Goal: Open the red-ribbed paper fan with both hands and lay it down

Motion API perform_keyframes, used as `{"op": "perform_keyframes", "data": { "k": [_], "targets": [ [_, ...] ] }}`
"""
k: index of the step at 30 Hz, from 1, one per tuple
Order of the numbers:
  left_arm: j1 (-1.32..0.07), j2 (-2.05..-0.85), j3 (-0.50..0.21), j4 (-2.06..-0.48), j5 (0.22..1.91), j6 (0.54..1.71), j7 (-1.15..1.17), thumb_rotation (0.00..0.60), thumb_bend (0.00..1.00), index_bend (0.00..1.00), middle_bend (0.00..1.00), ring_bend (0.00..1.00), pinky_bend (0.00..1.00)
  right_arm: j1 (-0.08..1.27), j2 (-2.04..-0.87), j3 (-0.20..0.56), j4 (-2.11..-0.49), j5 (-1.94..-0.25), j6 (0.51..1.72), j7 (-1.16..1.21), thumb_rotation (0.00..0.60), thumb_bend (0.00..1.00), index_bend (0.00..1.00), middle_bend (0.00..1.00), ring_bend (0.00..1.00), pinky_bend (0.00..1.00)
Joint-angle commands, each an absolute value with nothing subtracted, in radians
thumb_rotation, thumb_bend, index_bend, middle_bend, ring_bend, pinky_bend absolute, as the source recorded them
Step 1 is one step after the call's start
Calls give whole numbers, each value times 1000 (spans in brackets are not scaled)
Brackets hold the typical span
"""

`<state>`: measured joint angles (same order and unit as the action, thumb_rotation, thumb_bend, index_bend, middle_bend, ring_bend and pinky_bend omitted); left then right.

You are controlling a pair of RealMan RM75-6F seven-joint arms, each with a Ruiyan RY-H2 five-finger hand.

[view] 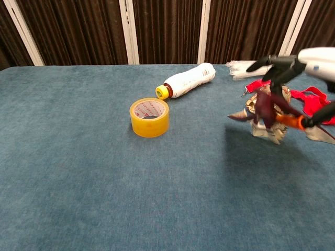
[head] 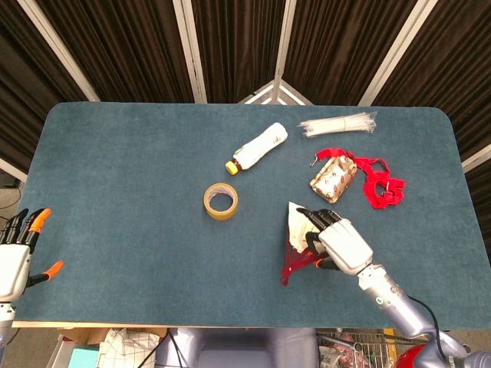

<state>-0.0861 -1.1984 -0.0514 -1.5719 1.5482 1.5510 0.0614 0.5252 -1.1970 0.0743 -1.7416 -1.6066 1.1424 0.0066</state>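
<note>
Right hand (head: 337,239) raised off table surface, fingers curled around fan (head: 295,244), which hangs from its grip toward robot's left. Forearm trails back from hand to lower right frame corner. Left hand (head: 14,257) idle at far left edge, fingers straight and apart, pointing away from robot, holding nothing.
</note>
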Motion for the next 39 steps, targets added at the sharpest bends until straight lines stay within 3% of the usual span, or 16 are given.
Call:
{"op": "perform_keyframes", "data": {
  "k": [1,11,18,30,39],
  "targets": [
    [-86,-1200,-50,-1570,1555,1557,54,600,241,86,76,0,98,572,-1100,144,-1858,-1499,1064,77,600,387,706,138,216,213],
    [-80,-1217,-58,-1565,1576,1598,6,600,241,87,82,0,98,689,-947,286,-2012,-1300,935,22,600,388,720,138,215,213],
    [-89,-1202,-60,-1608,1563,1573,-12,600,241,87,82,0,98,785,-934,350,-2070,-1179,875,-55,600,388,720,138,216,213],
    [-159,-1094,-73,-1770,1533,1437,-102,600,240,90,81,0,98,940,-1027,377,-2154,-1047,860,-226,600,391,720,138,216,213],
    [-209,-1061,-83,-1873,1523,1357,-158,600,240,135,78,0,98,1016,-1188,346,-2167,-1004,946,-360,600,390,720,138,216,213]
  ]
}}
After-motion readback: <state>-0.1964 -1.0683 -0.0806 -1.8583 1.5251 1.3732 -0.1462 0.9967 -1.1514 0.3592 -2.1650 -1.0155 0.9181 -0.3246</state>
